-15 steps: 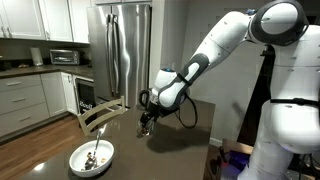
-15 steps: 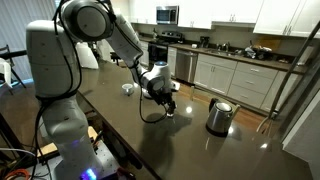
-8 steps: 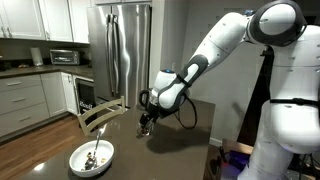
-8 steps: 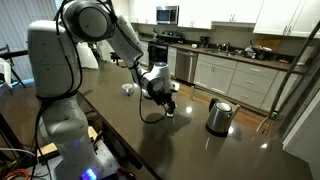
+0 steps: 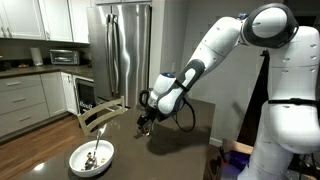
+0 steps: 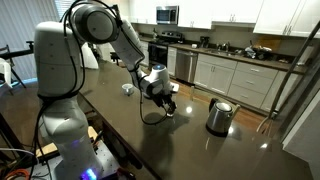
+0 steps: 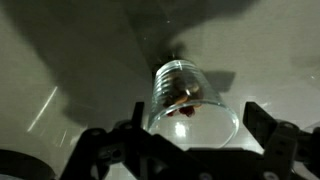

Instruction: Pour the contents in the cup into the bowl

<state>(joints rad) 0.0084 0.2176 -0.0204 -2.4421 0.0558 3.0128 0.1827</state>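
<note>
**Asker:** Where is the cup?

**Describer:** The cup, a small clear glass, stands upright on the dark counter, well in from every edge. In the wrist view it sits directly between the two black fingers of the gripper. In both exterior views the gripper mostly hides it.

**Asker:** Is the gripper holding it?

**Describer:** No grasp shows. The jaws are spread wide, one on each side of the glass. I cannot tell whether either finger touches it.

**Asker:** What is in the glass?

**Describer:** The contents are a few small red, tan and brown bits lying at the bottom.

**Asker:** And the bowl?

**Describer:** The bowl is wide, shallow and white. It rests near a long edge of the counter, well apart from the cup, with a metal spoon lying in it.

**Asker:** Anything else on the counter?

**Describer:** A shiny steel kettle stands near the counter's long edge, well apart from the gripper. The white robot arm reaches down over the counter, and a steel refrigerator stands behind it.
</note>
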